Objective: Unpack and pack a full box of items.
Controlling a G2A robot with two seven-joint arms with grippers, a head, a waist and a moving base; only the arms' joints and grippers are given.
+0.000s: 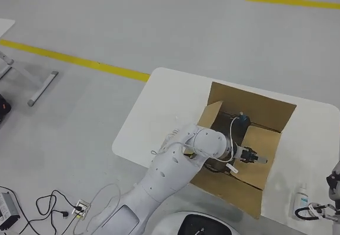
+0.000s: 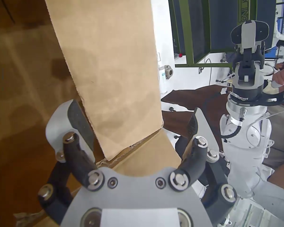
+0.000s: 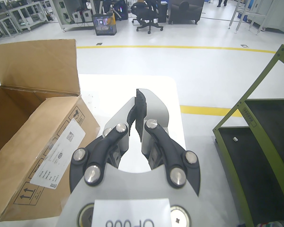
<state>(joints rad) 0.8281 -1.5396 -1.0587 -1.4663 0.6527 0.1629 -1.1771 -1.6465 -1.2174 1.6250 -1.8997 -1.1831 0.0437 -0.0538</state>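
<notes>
The open cardboard box (image 1: 258,106) is set on the white table (image 1: 170,100). The left gripper (image 2: 135,109) is held at the box, jaws spread wide, with a flap (image 2: 104,60) seen between them. The right gripper (image 3: 139,100) is held over the table beside the box, jaws pressed together on nothing. A small bottle (image 1: 301,200) is lying nearby.

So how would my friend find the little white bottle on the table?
Start at the white table with the big open cardboard box on it. Go past the box to the robot's right side, where the little bottle sits alone on the tabletop. It's small and white; the box is huge and brown.
</notes>
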